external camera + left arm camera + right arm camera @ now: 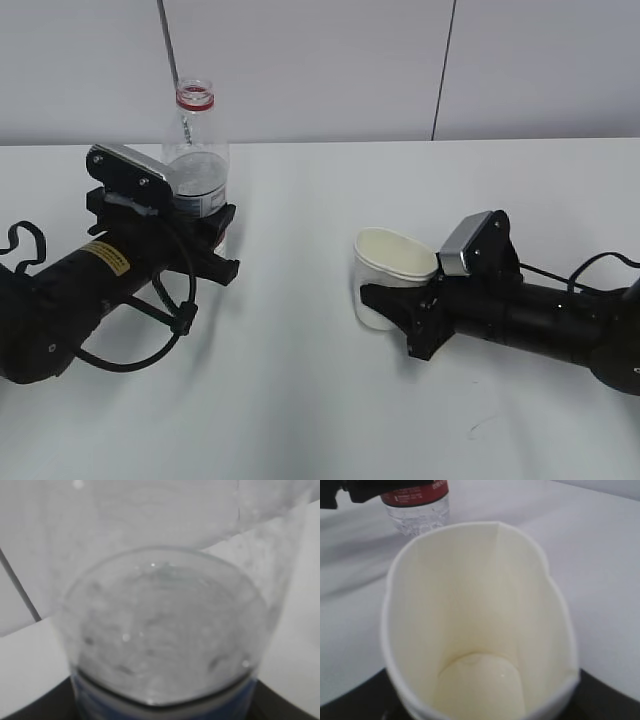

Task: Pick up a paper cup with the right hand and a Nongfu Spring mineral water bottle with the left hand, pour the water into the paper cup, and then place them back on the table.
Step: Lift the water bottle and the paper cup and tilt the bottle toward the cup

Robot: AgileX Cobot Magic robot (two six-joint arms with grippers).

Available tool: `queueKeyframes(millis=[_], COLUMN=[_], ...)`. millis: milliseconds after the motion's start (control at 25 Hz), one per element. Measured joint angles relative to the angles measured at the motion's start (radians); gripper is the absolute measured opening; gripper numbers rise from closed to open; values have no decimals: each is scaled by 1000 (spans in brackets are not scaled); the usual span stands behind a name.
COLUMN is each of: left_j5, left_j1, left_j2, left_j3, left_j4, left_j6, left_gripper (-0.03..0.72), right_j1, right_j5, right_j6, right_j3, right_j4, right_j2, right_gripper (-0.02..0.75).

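The Nongfu Spring bottle (196,150) stands upright at the left, uncapped, with a red neck ring. My left gripper (218,235), the one with the yellow sticker, is shut on its label band. In the left wrist view the bottle (160,580) fills the frame and the water (160,630) shows inside it. My right gripper (393,303) is shut on the paper cup (392,270), squeezing its rim into an oval. The cup (480,605) fills the right wrist view. A faint glint shows at its bottom; I cannot tell if it holds water. The bottle's lower part (417,510) shows behind the cup.
The white table (320,400) spreads between and in front of both arms, with a small dark scuff mark (480,428) near the front right. A grey wall stands behind. The left arm's black cable (150,320) loops over the tabletop.
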Motion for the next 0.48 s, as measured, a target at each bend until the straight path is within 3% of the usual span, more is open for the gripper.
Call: queueKeyframes(millis=[480], left_j5=[132], left_j1=[0], left_j2=[-98], left_j3=[5], left_j4=[-8], left_j6=[239], left_gripper=[370], right_j1=[35], right_j5=[111], right_j6=[275], right_j3=[-149], right_j4=[-231], right_j2=[-98], right_gripper=[389])
